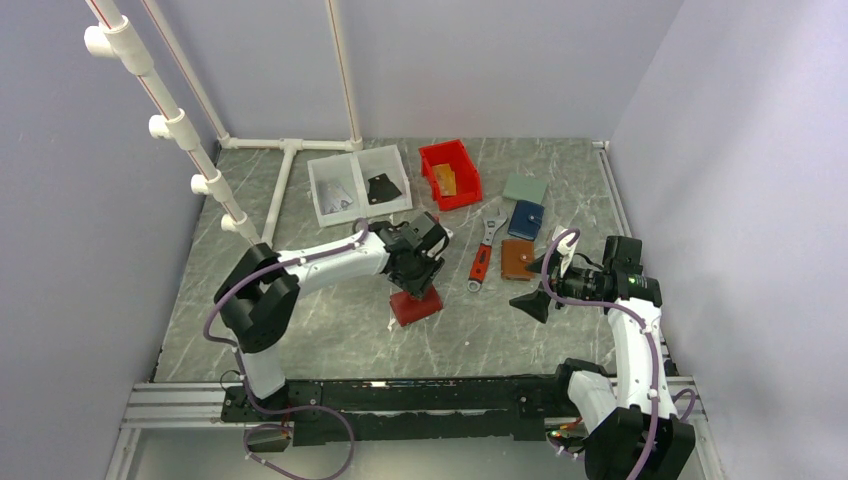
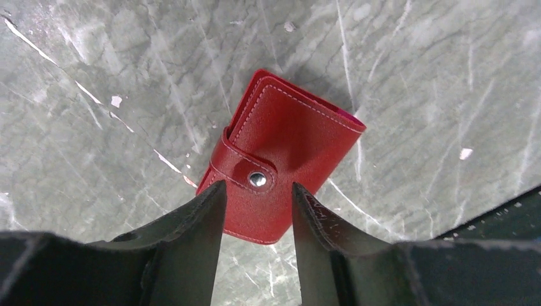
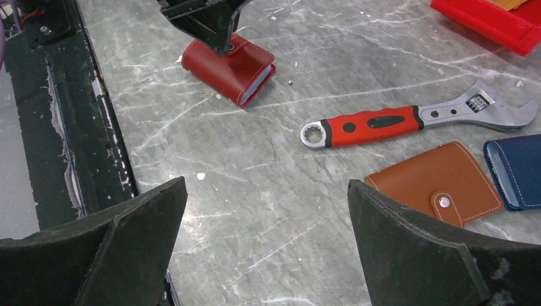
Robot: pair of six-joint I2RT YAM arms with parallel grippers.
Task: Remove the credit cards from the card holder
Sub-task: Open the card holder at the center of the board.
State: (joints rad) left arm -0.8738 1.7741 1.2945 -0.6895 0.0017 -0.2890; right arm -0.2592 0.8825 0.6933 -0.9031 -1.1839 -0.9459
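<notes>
Fingers partly spread, the left gripper (image 2: 258,188) straddled the strap tab (image 2: 244,167) of the shut red card holder (image 2: 300,134); unsnapping seemed next; right gripper (image 3: 266,185) hung spread wide.

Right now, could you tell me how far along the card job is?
Nothing looks done yet: the card holder lies closed on the table, its strap snapped shut. In hand: the left gripper is over its strap end, jaws apart. The right gripper hangs open, aside. Left: unsnap it, pull the cards.

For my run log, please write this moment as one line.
left tool: open, over holder | right tool: open, away | holder: snapped shut
</notes>
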